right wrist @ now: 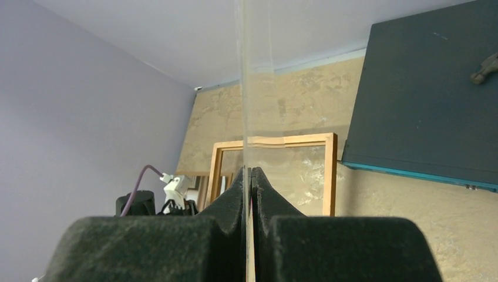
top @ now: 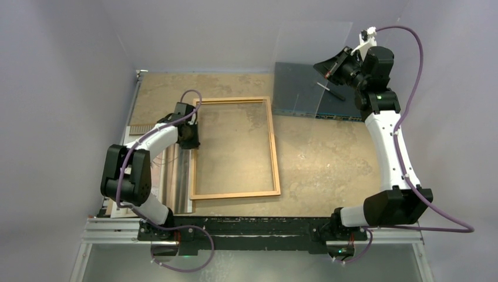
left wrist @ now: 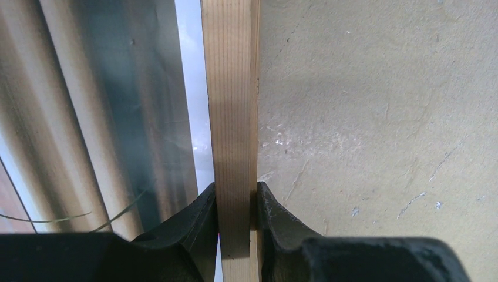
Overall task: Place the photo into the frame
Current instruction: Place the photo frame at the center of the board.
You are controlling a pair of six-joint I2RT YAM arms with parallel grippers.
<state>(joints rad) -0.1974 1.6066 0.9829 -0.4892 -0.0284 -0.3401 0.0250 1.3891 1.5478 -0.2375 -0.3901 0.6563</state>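
Above the mottled, sand-coloured surface [top: 329,164], the overhead camera shows the thin rectangular frame [top: 235,195] of orange-brown wood lying flat, bare surface visible through its opening. The left end effector [top: 190,138] sits on the frame's left rail. Just left of that rail, partly under the arm, lies the photo [top: 178,187], seen as a band of brown and grey stripes. The right end effector [top: 330,69] hangs high at the far right, over a flat dark box [top: 296,88], gripping a clear, nearly invisible pane [top: 311,53].

Left wrist camera: the left end effector [left wrist: 236,202] is clamped on the frame's [left wrist: 232,106] straight-grained wooden rail, one black finger on each side. The glossy, striped photo [left wrist: 117,94] lies alongside, its white border against the rail.

Right wrist camera: the right end effector [right wrist: 248,182] is pinched together on the thin transparent pane [right wrist: 255,59], which rises edge-on. Beyond lie the frame [right wrist: 330,176] and the matte dark box [right wrist: 423,88].
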